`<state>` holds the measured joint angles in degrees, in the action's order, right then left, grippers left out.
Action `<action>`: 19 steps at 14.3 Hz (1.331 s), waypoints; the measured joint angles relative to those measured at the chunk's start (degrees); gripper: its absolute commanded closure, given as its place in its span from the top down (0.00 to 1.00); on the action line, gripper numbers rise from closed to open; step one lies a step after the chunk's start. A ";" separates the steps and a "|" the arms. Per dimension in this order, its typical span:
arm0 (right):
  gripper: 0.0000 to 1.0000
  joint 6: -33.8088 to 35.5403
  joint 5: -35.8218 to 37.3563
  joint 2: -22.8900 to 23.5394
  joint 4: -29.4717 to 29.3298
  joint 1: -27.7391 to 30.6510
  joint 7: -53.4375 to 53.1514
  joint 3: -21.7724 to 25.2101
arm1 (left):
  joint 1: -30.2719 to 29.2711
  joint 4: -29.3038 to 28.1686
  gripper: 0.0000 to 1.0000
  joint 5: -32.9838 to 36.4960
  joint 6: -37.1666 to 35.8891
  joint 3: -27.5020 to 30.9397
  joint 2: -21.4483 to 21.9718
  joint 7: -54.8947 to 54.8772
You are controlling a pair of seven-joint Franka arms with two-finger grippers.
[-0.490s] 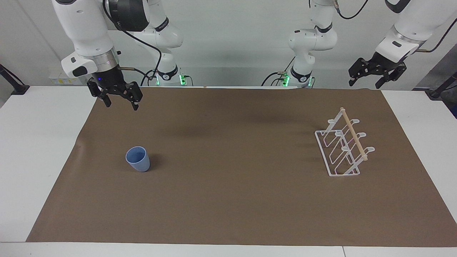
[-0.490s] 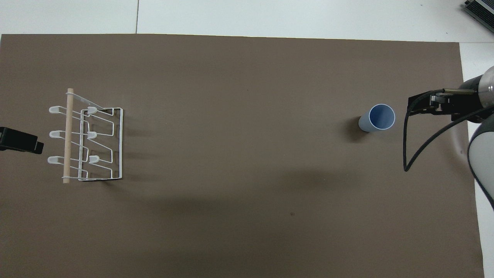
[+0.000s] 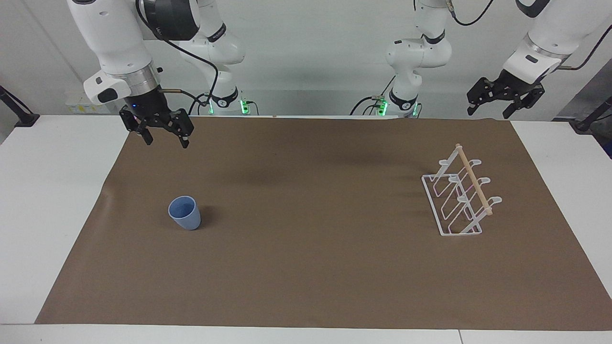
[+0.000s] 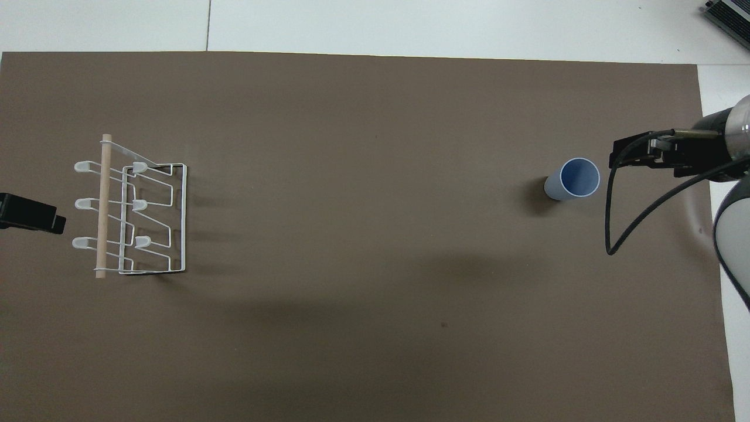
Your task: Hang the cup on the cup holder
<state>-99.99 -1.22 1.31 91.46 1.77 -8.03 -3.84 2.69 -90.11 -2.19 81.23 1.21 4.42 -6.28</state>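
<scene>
Cup (image 3: pixel 184 213) is standing upright, mouth up, on the brown mat (image 3: pixel 306 267) toward the right arm's end of the desk (image 3: pixel 43 200), nothing touching it. Sitting free with open mat all round, so approach room is wide on every side.

Cup holder (image 3: pixel 460 197) is sitting well apart from it, toward the left arm's end, wooden bar (image 3: pixel 472 179) across the top and looped prongs slanting up. Long bare stretch of mat between the two; nothing is blocking a carry across.

Right gripper (image 3: pixel 160 129) is hanging in the air over the mat close to the cup, jaws spread, holding nothing. My read: it is lining up on the cup, spread wide enough to take the tumbler's wall. In the overhead view it is showing just beside the cup (image 4: pixel 573 179), but the facing view is showing it raised and clear.

Left gripper (image 3: pixel 504 98) is waiting raised by the middle of the mat's side at the left arm's end, near the cup holder; jaws look spread, empty.

Task is not started: cup ungrasped, prongs all bare. Mouth-up cup will likely need inverting to hang on a prong.
</scene>
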 measured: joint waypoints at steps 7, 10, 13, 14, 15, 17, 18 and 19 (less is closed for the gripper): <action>1.00 -13.94 -0.58 1.94 8.00 -0.30 4.71 -0.10 | 0.00 0.00 1.00 0.00 0.00 0.01 0.01 0.00; 1.00 -17.18 -0.61 4.99 10.67 -1.21 4.72 -0.14 | -0.01 0.00 1.00 0.00 0.00 0.01 0.01 0.00; 1.00 -21.44 -0.61 7.43 14.13 -1.45 5.79 -0.13 | -0.01 0.00 1.00 0.00 0.00 0.01 0.01 0.00; 1.00 -22.46 -0.61 7.65 15.46 -1.42 6.63 -0.11 | 0.00 0.00 1.00 0.00 0.00 0.01 0.01 0.00; 1.00 -23.28 -0.61 7.67 16.80 -1.33 7.71 -0.01 | 0.00 0.00 1.00 0.00 0.00 0.01 0.01 0.00; 1.00 -26.69 -0.61 7.66 19.71 -1.06 10.08 0.22 | -0.01 0.00 1.00 0.00 0.00 0.01 0.01 0.00; 1.00 -28.88 -0.61 7.66 21.42 -0.94 10.74 0.24 | -0.01 0.00 1.00 0.00 0.00 0.01 0.01 0.00; 1.00 -30.87 -0.61 7.66 23.11 -0.83 10.93 0.25 | -0.01 0.00 1.00 0.00 0.00 0.01 0.01 0.00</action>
<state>-130.86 -1.83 8.98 114.57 0.95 2.90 -3.59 2.68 -90.11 -2.19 81.23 1.22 4.43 -6.28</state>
